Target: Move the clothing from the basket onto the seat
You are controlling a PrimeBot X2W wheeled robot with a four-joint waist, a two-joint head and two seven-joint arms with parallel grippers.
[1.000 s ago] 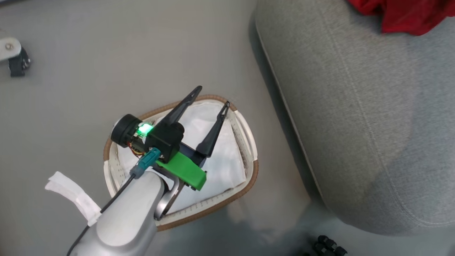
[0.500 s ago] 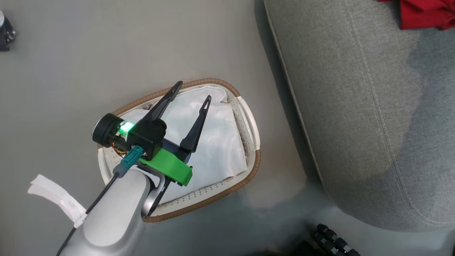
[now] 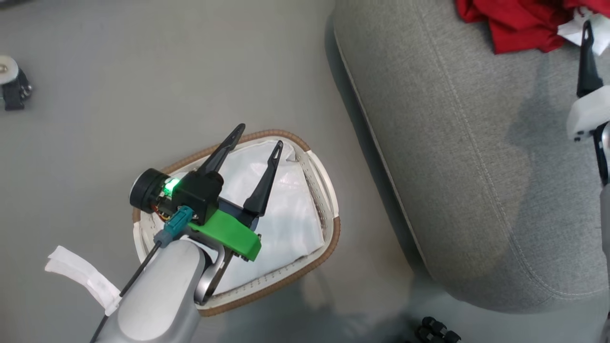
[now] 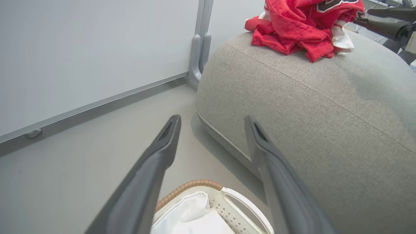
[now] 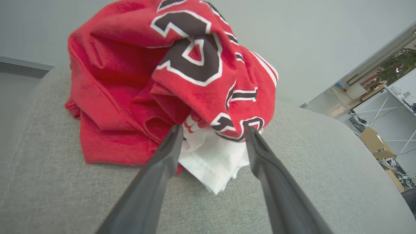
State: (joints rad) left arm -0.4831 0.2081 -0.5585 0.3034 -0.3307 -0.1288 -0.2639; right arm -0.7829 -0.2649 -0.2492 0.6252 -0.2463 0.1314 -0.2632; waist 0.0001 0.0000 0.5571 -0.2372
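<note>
The clothing [image 3: 514, 24] is a red heap on the far end of the grey seat [image 3: 452, 166]. The right wrist view shows it [image 5: 156, 81] crumpled, with black white-edged lettering and a white hem. My right gripper [image 5: 214, 129] is open, and that hem lies between its fingers on the seat [image 5: 48, 182]. One of its fingers [image 3: 587, 62] rises at the head view's right edge. My left gripper [image 3: 259, 136] hangs open and empty over the basket [image 3: 329, 247], which holds just its white lining [image 3: 290, 219]. The left wrist view has the left gripper [image 4: 213, 119], basket rim [image 4: 201, 185] and clothing [image 4: 292, 29].
The basket stands on grey floor, just left of the seat's rounded corner. A white wall panel [image 4: 97, 48] with a grey post [image 4: 200, 39] lies beyond. A caster wheel [image 3: 12, 88] sits far left, and black parts [image 3: 436, 331] sit at the bottom edge.
The head camera has shifted, and more of the red clothing now shows. My right gripper's finger has come into view at the right edge and its jaws have opened. The left gripper stays open over the basket.
</note>
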